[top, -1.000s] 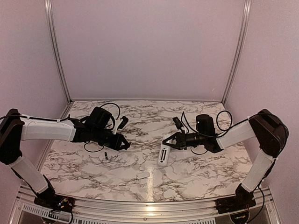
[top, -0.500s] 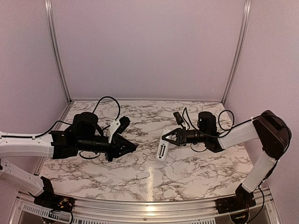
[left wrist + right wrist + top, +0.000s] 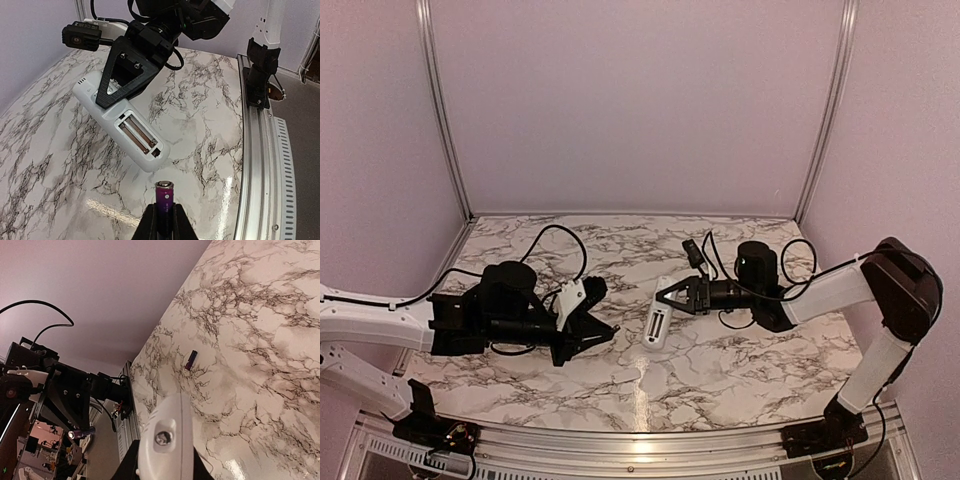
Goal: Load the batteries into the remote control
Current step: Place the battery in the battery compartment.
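My right gripper (image 3: 667, 296) is shut on one end of the white remote control (image 3: 657, 326) and holds it slanted over the marble. Its back faces up, with the open battery compartment (image 3: 137, 132) showing two bare slots. My left gripper (image 3: 164, 214) is shut on a purple battery (image 3: 165, 198), metal end pointing at the remote's free end a short gap away. In the top view the left gripper (image 3: 608, 329) sits just left of the remote. A second purple battery (image 3: 190, 360) lies loose on the table, seen in the right wrist view past the remote (image 3: 167, 440).
A marble-patterned tabletop (image 3: 740, 365) lies between pale walls, with a metal rail (image 3: 260, 165) along the near edge. Black cables (image 3: 555, 240) loop above both wrists. The right arm's base (image 3: 260, 70) stands on the rail.
The left arm swung up and right, bringing its gripper with the battery close to the remote. The right gripper carried the remote a little to the left and turned it.
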Tool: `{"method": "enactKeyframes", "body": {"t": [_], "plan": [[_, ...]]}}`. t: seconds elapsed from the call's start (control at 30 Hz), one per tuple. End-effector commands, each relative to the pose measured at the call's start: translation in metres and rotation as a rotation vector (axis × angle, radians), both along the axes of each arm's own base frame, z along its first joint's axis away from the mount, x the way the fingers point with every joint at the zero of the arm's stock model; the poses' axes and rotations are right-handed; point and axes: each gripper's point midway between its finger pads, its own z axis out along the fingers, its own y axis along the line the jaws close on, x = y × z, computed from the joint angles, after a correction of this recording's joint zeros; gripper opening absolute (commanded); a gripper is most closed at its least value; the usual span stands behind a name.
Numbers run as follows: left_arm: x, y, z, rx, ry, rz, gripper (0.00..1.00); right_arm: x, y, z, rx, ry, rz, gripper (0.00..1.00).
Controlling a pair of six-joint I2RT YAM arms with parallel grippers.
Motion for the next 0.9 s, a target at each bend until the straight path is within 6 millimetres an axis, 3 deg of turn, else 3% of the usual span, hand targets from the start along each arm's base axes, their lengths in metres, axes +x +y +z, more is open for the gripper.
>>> {"method": "enactKeyframes", "body": {"t": [0.0,0.27,0.57,0.73,0.87], "plan": [[-0.011,0.005,0.028,-0.065,-0.193,-0.049,0.00,-0.002,0.008,0.020,0.049,-0.050,0.009,0.00],[-0.021,0.011,0.039,-0.003,-0.393,-0.073,0.00,-0.011,0.010,0.034,0.061,-0.097,0.040,0.00],[-0.035,0.002,0.026,0.137,-0.521,-0.141,0.00,-0.026,0.012,0.040,0.052,-0.108,0.143,0.00],[-0.036,-0.003,0.024,0.169,-0.547,-0.154,0.00,-0.031,0.012,0.044,0.043,-0.126,0.167,0.00],[-0.025,-0.012,0.028,0.148,-0.457,-0.062,0.00,-0.026,0.010,0.045,0.027,-0.141,0.131,0.00]]}}
